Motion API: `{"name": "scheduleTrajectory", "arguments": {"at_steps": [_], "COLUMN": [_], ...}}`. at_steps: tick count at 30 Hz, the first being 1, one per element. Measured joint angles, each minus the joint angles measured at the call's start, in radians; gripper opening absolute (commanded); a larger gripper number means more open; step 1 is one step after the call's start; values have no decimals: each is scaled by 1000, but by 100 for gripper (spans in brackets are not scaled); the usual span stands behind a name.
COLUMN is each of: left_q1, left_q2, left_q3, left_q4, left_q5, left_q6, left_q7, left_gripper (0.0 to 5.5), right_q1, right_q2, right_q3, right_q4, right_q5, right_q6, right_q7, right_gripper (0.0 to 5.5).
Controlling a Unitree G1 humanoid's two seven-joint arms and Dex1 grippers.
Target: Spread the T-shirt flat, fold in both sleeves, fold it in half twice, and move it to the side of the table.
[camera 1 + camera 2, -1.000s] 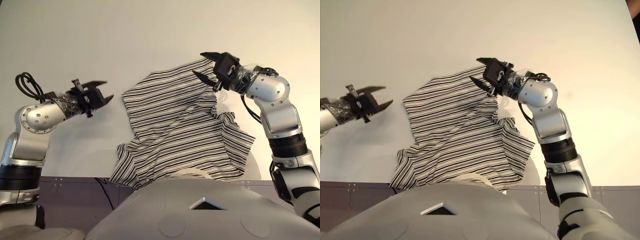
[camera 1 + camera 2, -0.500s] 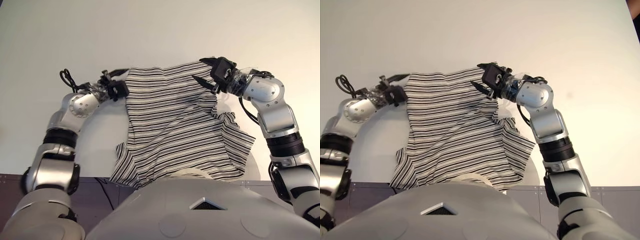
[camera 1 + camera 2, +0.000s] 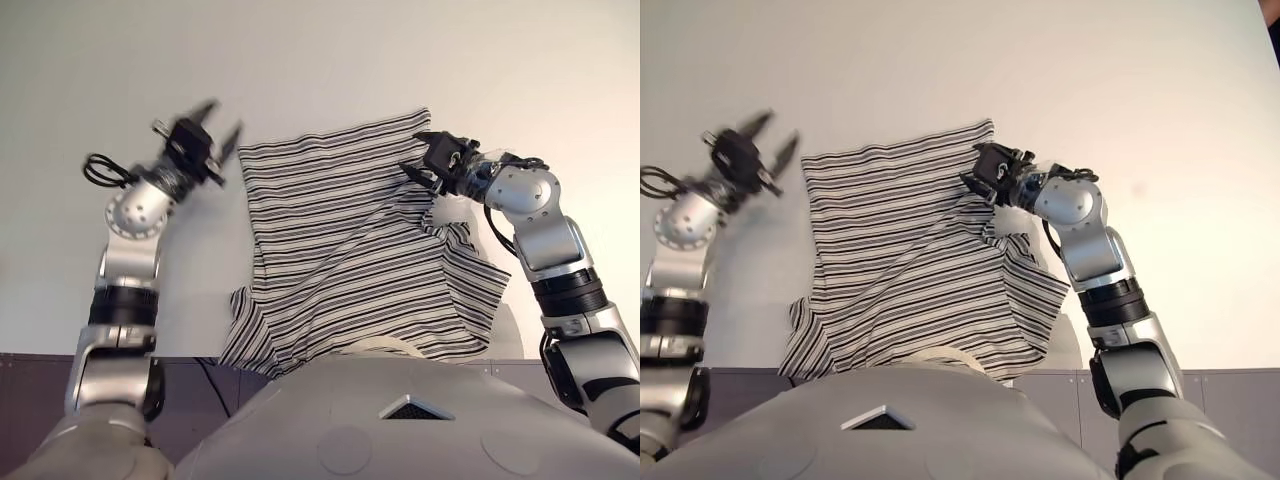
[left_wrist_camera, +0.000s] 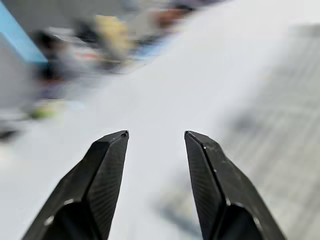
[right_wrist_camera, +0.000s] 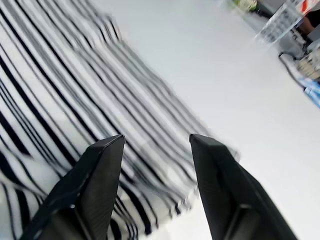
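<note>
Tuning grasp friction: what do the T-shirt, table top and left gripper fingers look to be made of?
T-shirt: thin, soft fabric, probably knit, matte, black-and-white stripes; it drapes and wrinkles loosely.
Table top: smooth white surface, perhaps laminate or painted board; even, matte, no visible seams.
Left gripper fingers: hard black plastic or composite, by the faint sheen and crisp faceted edges.

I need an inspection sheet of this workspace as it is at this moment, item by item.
Surface: plain white tabletop, with the shirt lying on it.
Job's things: black-and-white striped T-shirt, partly spread, creased on its right side, not yet folded.
Clutter: nothing seen.
End effectors: left end effector open, raised beside the shirt's far left corner; right end effector open, above the shirt's far right part, holding nothing.
Cables: black cable loop at the left wrist; black cable beside the right arm.
Surroundings: blurred objects beyond the table's edge, not identifiable.
</note>
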Motion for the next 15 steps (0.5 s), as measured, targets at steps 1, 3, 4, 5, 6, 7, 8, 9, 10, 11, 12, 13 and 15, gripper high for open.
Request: {"name": "scheduleTrajectory", "arguments": {"at_steps": [1,3,4,5,6,7,8,9,10,11,12,13,15], "left_q1": [47,-16,-64,-133,-219,-277,-343,-408,-456,-532,-589,-651,-730], "left_q2": [69,89,87,83,63,40,2,-45,-83,-140,-182,-227,-288], "left_q3": [-72,-116,-133,-154,-175,-187,-199,-206,-209,-211,-211,-209,-199], "left_q4": [-51,-18,18,79,173,243,338,434,503,624,713,806,894], "left_q5": [55,165,214,282,355,394,426,452,464,487,496,505,503], "left_q6": [42,24,19,19,26,27,28,26,24,20,18,14,-21], "left_q7": [-103,-81,-44,7,71,115,165,214,252,316,359,400,417], "left_gripper": [208,208,208,208,208,208,208,208,208,208,208,208,208], "right_q1": [-35,-97,-116,-141,-177,-208,-252,-299,-331,-370,-395,-413,-399], "right_q2": [-9,-13,-11,-7,1,11,31,50,66,86,101,120,154], "right_q3": [22,37,40,43,47,50,56,65,69,69,59,34,-41], "right_q4": [65,155,184,231,297,350,421,495,547,624,679,738,777], "right_q5": [-29,-67,-72,-82,-89,-94,-111,-129,-139,-149,-150,-146,-89], "right_q6": [-50,-77,-89,-99,-111,-115,-119,-121,-122,-126,-131,-145,-206], "right_q7": [-16,-45,-56,-74,-99,-123,-163,-206,-242,-303,-351,-402,-464], "right_gripper": [239,239,239,239,239,239,239,239,239,239,239,239,239]}}
